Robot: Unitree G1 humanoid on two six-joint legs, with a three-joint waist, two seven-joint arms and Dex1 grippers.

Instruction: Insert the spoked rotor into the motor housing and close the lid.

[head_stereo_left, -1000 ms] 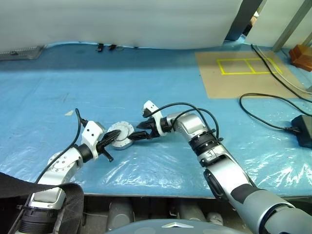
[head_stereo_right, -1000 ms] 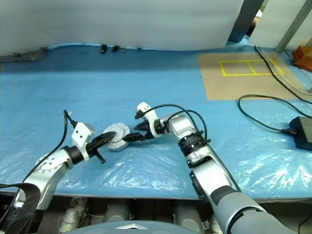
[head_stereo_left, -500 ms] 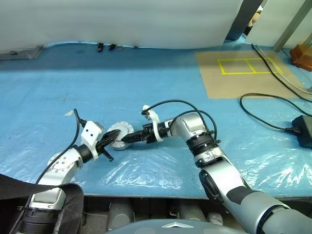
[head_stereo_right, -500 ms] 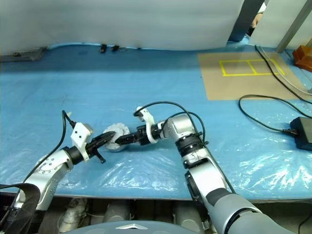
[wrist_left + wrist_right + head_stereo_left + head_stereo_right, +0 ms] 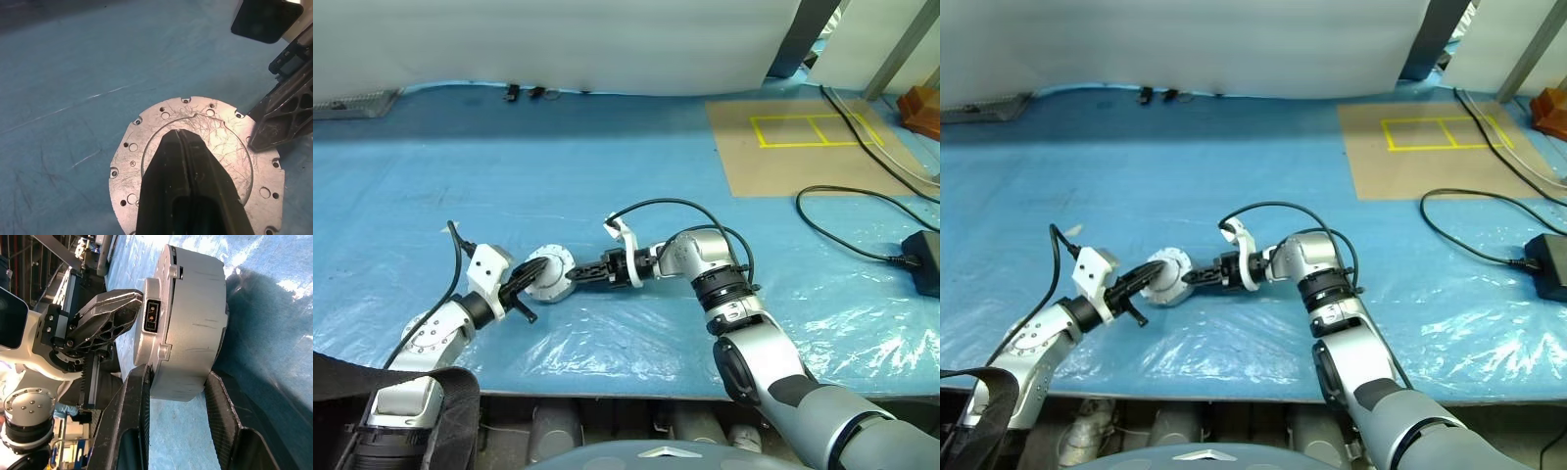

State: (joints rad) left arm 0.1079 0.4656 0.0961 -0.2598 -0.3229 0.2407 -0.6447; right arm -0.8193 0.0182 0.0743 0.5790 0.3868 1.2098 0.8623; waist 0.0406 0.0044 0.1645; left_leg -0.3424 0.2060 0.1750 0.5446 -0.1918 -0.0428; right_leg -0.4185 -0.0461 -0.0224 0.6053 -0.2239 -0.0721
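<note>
Right wrist view: the motor housing (image 5: 193, 328), with the lid (image 5: 195, 161) seated flat on top, stands on the blue-covered table (image 5: 607, 176) near its front edge. The right gripper (image 5: 576, 282) has its jaws straddling the housing; one finger (image 5: 128, 411) touches the lid's rim, the other is under the housing's bottom edge. The left gripper (image 5: 182, 134) has its jaws closed tight, tips resting on the lid's raised middle. A black cable (image 5: 847, 235) lies well apart, to the right.
</note>
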